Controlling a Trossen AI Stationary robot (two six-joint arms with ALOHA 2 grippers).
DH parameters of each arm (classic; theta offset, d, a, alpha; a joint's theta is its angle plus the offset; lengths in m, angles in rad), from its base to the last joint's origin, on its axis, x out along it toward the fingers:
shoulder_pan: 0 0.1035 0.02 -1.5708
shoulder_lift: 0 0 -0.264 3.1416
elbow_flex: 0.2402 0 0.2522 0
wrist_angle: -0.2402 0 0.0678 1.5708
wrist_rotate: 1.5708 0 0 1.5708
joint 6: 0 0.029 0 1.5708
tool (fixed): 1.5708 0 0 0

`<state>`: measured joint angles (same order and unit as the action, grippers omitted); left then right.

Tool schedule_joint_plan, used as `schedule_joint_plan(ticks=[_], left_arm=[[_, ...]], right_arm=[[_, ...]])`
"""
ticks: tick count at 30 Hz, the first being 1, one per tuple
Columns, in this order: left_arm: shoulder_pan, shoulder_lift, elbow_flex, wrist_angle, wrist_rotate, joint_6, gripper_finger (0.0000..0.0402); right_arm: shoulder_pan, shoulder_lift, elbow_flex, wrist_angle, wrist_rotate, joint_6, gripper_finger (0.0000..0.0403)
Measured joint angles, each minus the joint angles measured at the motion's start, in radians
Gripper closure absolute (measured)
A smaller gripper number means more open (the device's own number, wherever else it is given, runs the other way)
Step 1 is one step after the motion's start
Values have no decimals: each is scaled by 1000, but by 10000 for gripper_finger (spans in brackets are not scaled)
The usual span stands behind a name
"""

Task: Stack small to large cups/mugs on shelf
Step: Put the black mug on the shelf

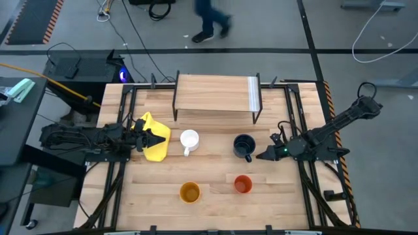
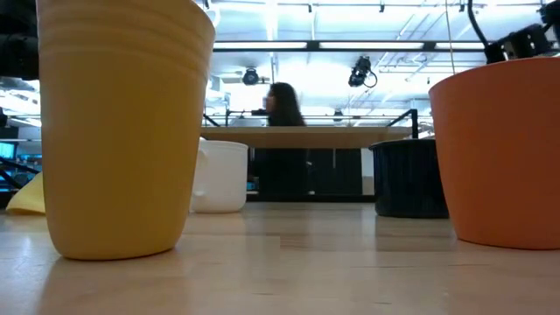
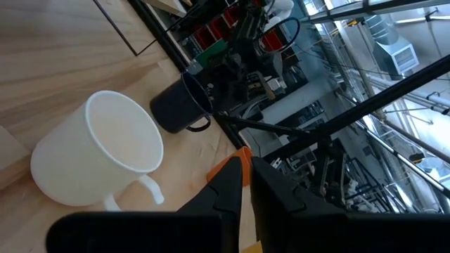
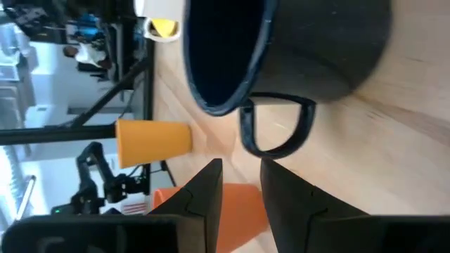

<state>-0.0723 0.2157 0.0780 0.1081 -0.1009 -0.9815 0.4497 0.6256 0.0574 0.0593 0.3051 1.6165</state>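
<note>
The white mug (image 1: pixel 189 140) and the dark mug (image 1: pixel 243 146) stand upright mid-table, in front of the shelf (image 1: pixel 212 93). Nearer the front edge stand the yellow-orange cup (image 1: pixel 190 192) and the smaller orange-red cup (image 1: pixel 242 184). My right gripper (image 1: pixel 261 156) is open, just right of the dark mug. In the right wrist view its fingertips (image 4: pixel 241 172) stand just short of the mug's handle (image 4: pixel 278 126) without touching. My left gripper (image 1: pixel 155 139) waits left of the white mug (image 3: pixel 98 154), its fingers (image 3: pixel 247 190) almost together with nothing between them.
A yellow cloth (image 1: pixel 155 147) lies under my left gripper at the table's left. The shelf has thin black legs (image 1: pixel 174 104) and a pale ribbed strip (image 1: pixel 253 93) at its right end. A person (image 1: pixel 210 19) walks beyond the far edge.
</note>
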Motion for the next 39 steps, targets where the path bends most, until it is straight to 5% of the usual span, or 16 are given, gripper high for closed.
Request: schedule_joint_plan(ticks=[7, 39], left_arm=[[0, 0, 0, 0, 0, 1, 359], [0, 0, 0, -1, 0, 25, 364]], right_arm=[[-30, 70, 0, 55, -71, -32, 297], [-30, 92, 0, 90, -26, 23, 297]])
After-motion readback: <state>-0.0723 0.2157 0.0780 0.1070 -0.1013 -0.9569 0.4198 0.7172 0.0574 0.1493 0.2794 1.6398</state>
